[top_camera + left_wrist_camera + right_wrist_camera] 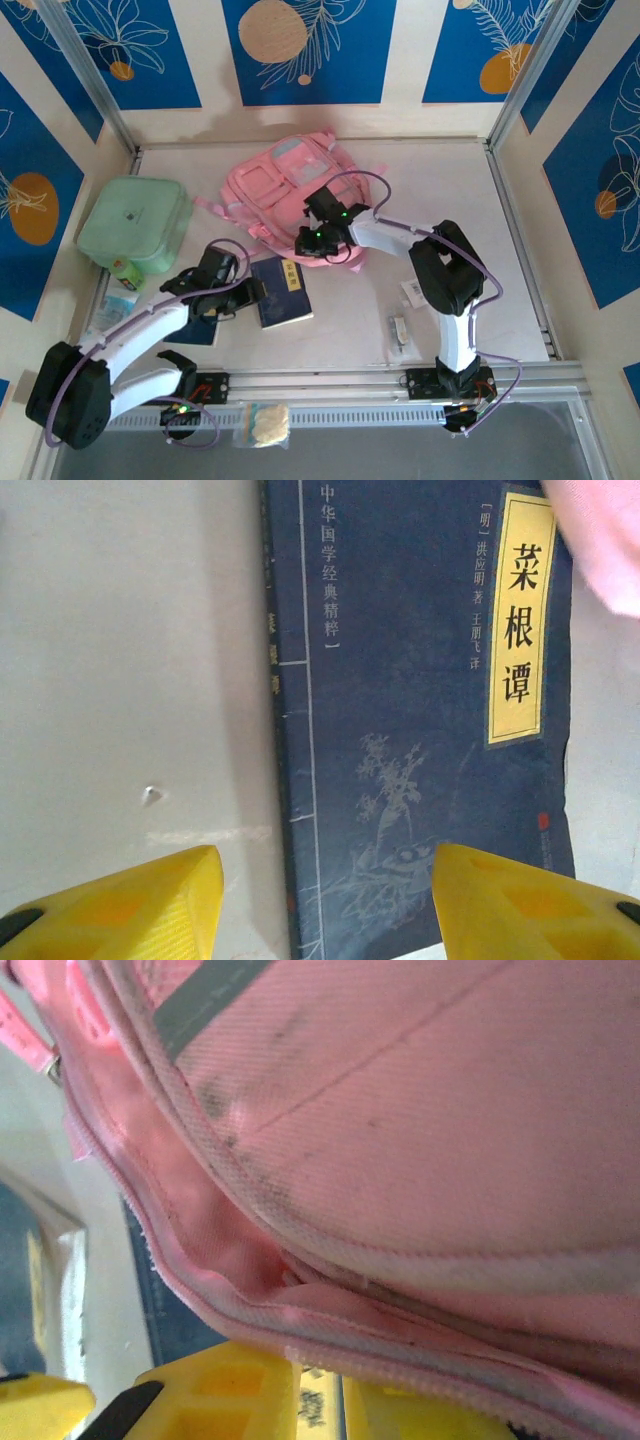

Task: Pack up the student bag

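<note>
Pink fabric of the student bag spread flat near the far edge of the table, about midway between its left and right edges, front pockets facing up. Inside of the bag hidden, so no telling what it holds. Plenty lying loose, though: dark blue book on the table just beside the bag's near edge, mint-green case at the left edge, second dark booklet partly under the left arm, small packets toward the near right corner.

Left jaws poised over the blue book, yellow fingers well apart, one over bare table beside the spine, the other over the cover. Partly open, gripping nothing.

Right jaws down at the bag's near rim, where the zip edge drapes across the yellow fingertips. Mostly closed, but impossible to tell whether pinched on the fabric.

Judged stage: early, working at the bag's mouth while lining up a first book. Left to do, by this reading: hold the mouth open, lift the book, slide it in, then the other items.
</note>
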Robot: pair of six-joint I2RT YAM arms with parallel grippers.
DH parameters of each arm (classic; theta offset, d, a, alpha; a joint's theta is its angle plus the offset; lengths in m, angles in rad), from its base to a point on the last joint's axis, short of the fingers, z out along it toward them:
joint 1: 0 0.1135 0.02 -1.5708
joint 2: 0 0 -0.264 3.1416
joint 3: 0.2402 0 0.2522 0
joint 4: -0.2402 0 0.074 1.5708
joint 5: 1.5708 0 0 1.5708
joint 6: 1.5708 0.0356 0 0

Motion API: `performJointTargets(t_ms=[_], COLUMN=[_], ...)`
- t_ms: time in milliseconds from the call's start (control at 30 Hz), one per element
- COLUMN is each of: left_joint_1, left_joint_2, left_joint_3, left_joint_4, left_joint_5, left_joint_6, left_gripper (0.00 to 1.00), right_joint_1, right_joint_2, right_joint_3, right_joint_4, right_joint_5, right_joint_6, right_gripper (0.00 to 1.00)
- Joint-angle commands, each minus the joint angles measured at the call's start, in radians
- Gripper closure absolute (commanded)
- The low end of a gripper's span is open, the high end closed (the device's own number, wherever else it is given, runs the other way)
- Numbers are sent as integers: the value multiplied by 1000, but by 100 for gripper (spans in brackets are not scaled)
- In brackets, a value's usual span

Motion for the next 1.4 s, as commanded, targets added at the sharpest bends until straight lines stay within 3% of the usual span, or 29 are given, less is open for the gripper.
performJointTargets(t_ms=[0, 233, 400, 600, 733, 1167, 1367], left_joint_1=[10, 8, 6, -1, -7, -9, -1], left_joint_2=[28, 76, 124, 160, 201, 121, 112], left_joint_3=[-11, -18, -26, -28, -26, -59, -53], left_joint_4=[63, 101, 165, 186, 203, 33, 9], left_joint_5=[36, 40, 99, 96, 124, 5, 4], left_joint_6=[-15, -45, -52, -56, -55, 7, 37], left_gripper=[43, 42, 42, 42, 44, 46, 46], right_joint_1=[10, 81, 94, 115, 133, 297, 240], right_joint_2=[-82, -223, -215, -146, -103, -81, -83], right_joint_3=[-31, -222, -294, -251, -220, -153, -144], right_joint_4=[-37, -48, -19, -47, -33, -1, -30], right_joint_5=[17, -42, -88, -58, -43, -83, -79], right_joint_6=[-35, 74, 141, 139, 147, 258, 253], right_gripper=[80, 69, 61, 50, 48, 48, 47])
